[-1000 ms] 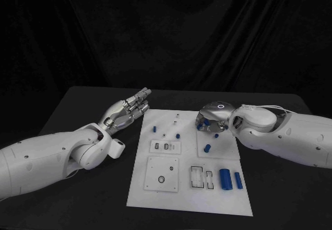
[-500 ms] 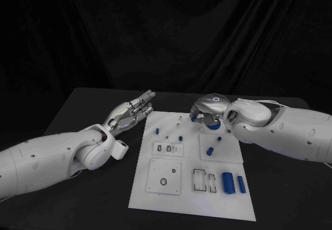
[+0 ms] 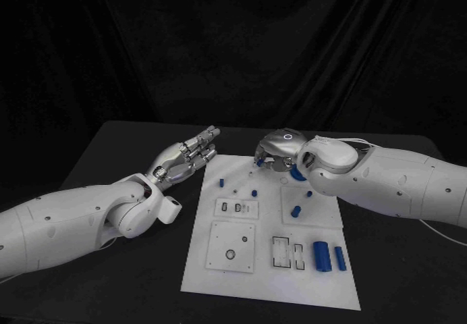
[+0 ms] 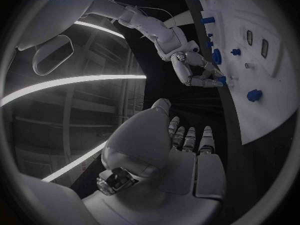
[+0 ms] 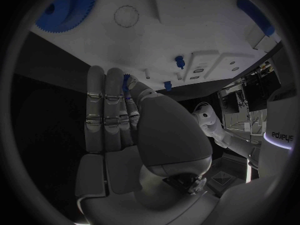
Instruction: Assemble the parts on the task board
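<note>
The white task board (image 3: 262, 270) lies in the middle of the table. My right hand (image 3: 277, 154) hovers over its far edge, fingers curled. A small blue toothed part (image 5: 127, 82) is pinched between its thumb and fingers; in the left wrist view the blue part (image 4: 222, 79) sits at the fingertips of the right hand (image 4: 197, 70). A large blue gear (image 5: 65, 10) lies on the board just behind that hand. My left hand (image 3: 187, 156) floats beside the board's far left corner, fingers straight and apart, holding nothing.
Small blue pegs (image 3: 222, 181) (image 3: 295, 212) stand on the board's far half. Two blue cylinders (image 3: 322, 254) (image 3: 339, 258) lie near its right front, beside empty slots (image 3: 280, 251). A square plate with holes (image 3: 231, 246) sits at the front left.
My right hand has come from the board's far right area and moved left and farther away, carrying the small blue part. The left hand has hardly moved.
</note>
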Robot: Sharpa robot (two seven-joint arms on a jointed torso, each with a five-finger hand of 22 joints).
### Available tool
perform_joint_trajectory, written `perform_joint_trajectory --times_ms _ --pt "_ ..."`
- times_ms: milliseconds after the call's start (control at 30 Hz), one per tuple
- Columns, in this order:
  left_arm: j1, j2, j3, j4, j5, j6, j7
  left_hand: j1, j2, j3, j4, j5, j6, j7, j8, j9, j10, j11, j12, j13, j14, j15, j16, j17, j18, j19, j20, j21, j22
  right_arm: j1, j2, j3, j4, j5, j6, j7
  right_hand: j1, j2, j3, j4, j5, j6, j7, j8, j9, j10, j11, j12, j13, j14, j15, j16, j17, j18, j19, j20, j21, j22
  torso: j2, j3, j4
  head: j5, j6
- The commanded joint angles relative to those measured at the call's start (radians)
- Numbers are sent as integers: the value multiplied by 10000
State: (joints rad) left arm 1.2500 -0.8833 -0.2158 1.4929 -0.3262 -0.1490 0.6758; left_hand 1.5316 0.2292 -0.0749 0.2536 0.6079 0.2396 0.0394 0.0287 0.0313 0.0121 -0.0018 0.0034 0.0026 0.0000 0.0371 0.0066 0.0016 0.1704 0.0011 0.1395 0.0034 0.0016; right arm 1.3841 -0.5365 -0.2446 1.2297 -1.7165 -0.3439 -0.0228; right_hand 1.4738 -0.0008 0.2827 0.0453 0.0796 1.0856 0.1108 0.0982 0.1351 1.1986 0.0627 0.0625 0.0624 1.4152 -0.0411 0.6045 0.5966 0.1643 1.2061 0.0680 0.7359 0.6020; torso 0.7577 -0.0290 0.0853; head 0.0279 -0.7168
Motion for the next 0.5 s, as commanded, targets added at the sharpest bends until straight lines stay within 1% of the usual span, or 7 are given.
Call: perform_joint_trajectory --times_ms 33,400,433,500 --pt "15 17 8 34 -8 144 473 114 -16 90 -2 42 92 -8 35 9 -10 73 -2 8 0 99 -66 -16 31 -11 98 -34 -16 -83 87 10 -149 -76 -261 105 -13 -108 60 13 74 -69 4 -52 -39 -82 -13 -33 -7 48 20 32 13 116 -41 -11 10 12 82 10 38 -7 57" --pt "15 19 8 37 -8 165 450 104 -23 139 -16 44 103 -4 35 9 -7 75 -1 9 0 155 -66 -16 19 -11 139 -34 -16 -139 233 18 -316 -76 -529 82 -46 -152 85 59 102 -106 30 -108 -48 -134 9 -25 -3 24 46 21 24 111 -86 3 26 64 188 2 109 -110 178" --pt "15 20 8 36 -8 166 447 104 -23 139 -16 44 103 -4 35 9 -7 75 -1 9 0 155 -66 -16 19 -11 139 -34 -16 -141 239 18 -322 -76 -556 78 -46 -152 85 59 102 -106 30 -108 -48 -134 9 -25 -3 24 46 21 24 111 -86 3 26 64 202 3 117 -117 205" --pt "15 22 8 30 -8 171 440 100 -24 157 -20 44 117 2 37 11 0 82 1 11 0 171 -66 -16 15 -11 152 -34 -16 -143 251 20 -333 -76 -606 69 -46 -153 87 60 105 -108 31 -110 -49 -134 10 -24 -3 23 48 21 25 115 -96 3 8 44 200 2 109 -112 212"
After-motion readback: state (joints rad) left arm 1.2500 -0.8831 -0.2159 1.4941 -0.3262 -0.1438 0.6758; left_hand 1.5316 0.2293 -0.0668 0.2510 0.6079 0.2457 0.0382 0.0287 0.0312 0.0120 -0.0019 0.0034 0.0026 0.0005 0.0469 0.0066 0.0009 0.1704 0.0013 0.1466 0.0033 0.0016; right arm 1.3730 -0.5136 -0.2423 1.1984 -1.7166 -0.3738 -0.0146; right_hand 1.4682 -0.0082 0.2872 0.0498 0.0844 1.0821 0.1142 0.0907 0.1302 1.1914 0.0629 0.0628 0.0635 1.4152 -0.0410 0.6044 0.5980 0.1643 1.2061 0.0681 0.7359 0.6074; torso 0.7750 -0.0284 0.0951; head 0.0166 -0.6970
